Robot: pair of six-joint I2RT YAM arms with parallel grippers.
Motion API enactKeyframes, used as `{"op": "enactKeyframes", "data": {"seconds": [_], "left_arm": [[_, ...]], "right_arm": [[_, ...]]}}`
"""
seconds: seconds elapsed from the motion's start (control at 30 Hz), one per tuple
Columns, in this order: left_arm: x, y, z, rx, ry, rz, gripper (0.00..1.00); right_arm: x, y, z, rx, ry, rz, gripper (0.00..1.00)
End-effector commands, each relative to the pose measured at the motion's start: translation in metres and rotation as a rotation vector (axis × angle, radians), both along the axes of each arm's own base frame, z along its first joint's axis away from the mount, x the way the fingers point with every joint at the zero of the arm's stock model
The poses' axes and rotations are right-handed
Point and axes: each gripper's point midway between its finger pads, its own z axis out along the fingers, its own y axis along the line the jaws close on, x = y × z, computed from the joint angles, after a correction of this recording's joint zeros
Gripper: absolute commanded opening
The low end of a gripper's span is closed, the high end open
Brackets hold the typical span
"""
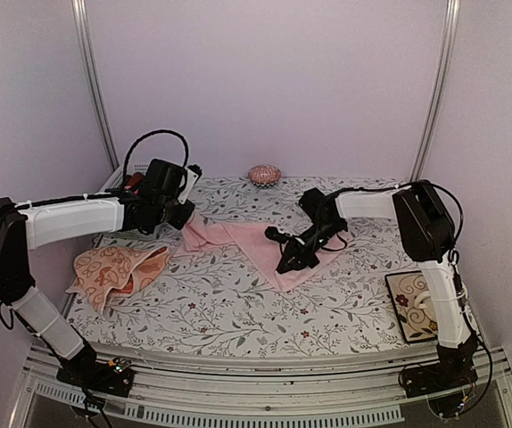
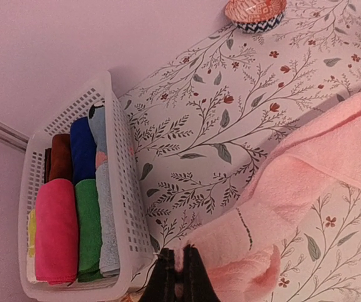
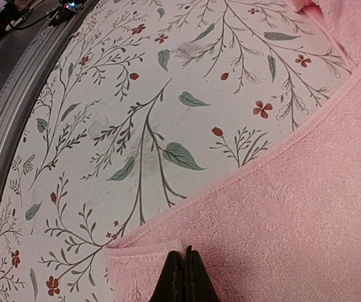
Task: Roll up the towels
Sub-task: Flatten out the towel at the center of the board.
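- A table [image 1: 238, 312] covered in a white cloth printed with leafy sprigs sits between plain pale walls; a metal rail [image 3: 4, 126] runs along its near edge.
- The pink towel [image 1: 247, 241] lies rumpled at the table's middle, toward the back, with a point trailing toward the front.
- The left gripper [image 1: 185, 217] has its fingers closed on the towel's left corner, and cloth bunches around the tips [image 2: 179, 277].
- The right gripper [image 1: 290, 259] is closed too, pinching the towel near its front hem [image 3: 185, 277].
- Bare printed cloth stretches from the towel to the near rail.
- The peach patterned towel [image 1: 113, 270] is heaped at the left edge, apart from the pink one.
- A white slotted basket [image 2: 127, 189] holding rolled cloths [image 2: 55, 229] stands back-left, near the left gripper.
- A small patterned bowl [image 1: 264, 174] sits at the back edge.
- A cream swirl-patterned rectangle [image 1: 414, 305] lies front-right, by the right arm's base.
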Motion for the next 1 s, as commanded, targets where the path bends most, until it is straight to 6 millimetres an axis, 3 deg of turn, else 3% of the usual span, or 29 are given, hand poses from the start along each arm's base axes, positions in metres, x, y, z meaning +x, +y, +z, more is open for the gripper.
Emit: {"op": "enactKeyframes", "data": {"seconds": [0.0,0.27,0.47,0.6,0.97], "left_arm": [[-0.003,-0.001,0.005,-0.011,-0.015,0.01,0.0],[0.001,0.0,0.006,-0.012,-0.025,0.03,0.0],[0.006,0.001,0.005,-0.017,-0.018,0.061,0.0],[0.01,-0.001,0.001,-0.034,-0.005,0.085,0.0],[0.015,-0.041,-0.025,-0.088,0.086,0.045,0.0]], "right_arm": [[0.02,-0.006,0.052,0.058,-0.13,-0.046,0.01],[0.041,-0.033,0.081,0.025,-0.231,-0.208,0.01],[0.079,-0.075,0.071,-0.088,-0.224,-0.487,0.01],[0.091,-0.094,0.065,-0.153,-0.211,-0.635,0.01],[0.076,-0.083,0.05,-0.139,-0.029,-0.67,0.01]]}}
